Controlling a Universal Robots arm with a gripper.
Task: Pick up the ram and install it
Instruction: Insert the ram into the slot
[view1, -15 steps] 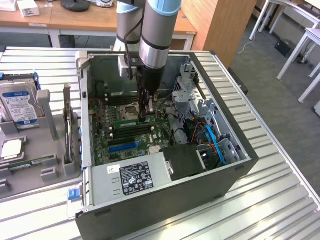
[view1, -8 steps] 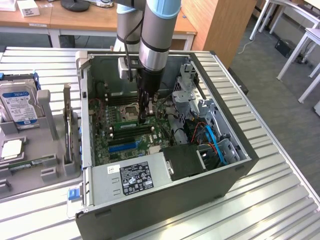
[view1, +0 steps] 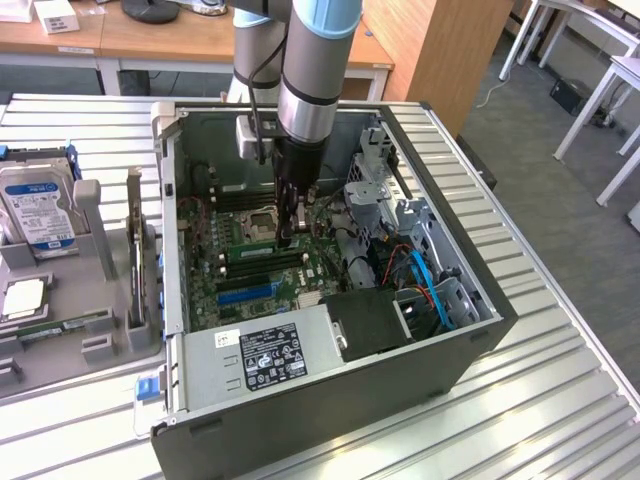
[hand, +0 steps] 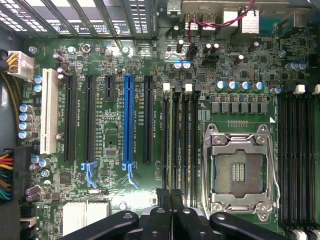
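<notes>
Hand (hand: 170, 196) closed, tips down at the memory slots (hand: 193, 140), perhaps pinching the ram.

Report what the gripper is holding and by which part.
It cannot be told. The gripper is shut, its tips down at the memory slots; whether they pinch the ram is hidden.

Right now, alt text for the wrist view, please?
The shut gripper hangs over the memory slots beside the empty CPU socket on a green motherboard. Black expansion slots and one blue slot lie on the memory slots' other side.
</notes>
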